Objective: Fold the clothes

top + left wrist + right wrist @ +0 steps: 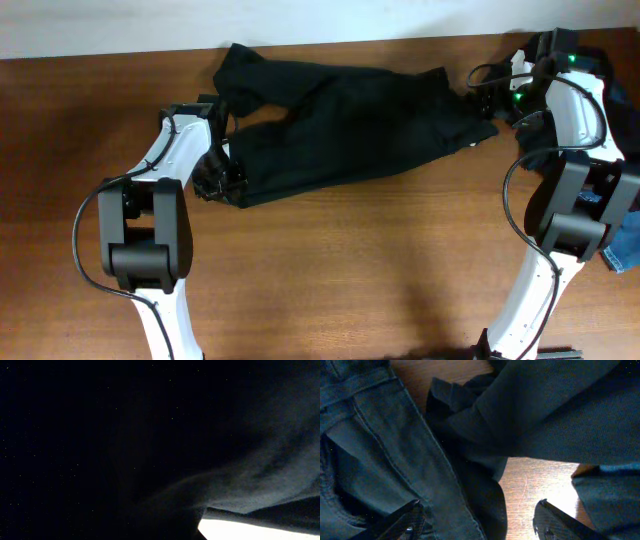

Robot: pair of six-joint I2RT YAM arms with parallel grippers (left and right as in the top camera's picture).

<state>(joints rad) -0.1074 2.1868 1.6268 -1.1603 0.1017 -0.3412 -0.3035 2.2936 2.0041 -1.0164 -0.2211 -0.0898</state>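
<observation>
Black garment (340, 120) lies spread on table (350, 270); left gripper (213, 180) at its left edge, jaw state cannot be determined; right gripper (479, 510) spread wide over fabric.

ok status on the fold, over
Left gripper at the black garment's left end, jaws hidden by fabric. Right gripper open at its right end. Garment lies long, rumpled. Blue denim by the right arm, off the garment.
</observation>
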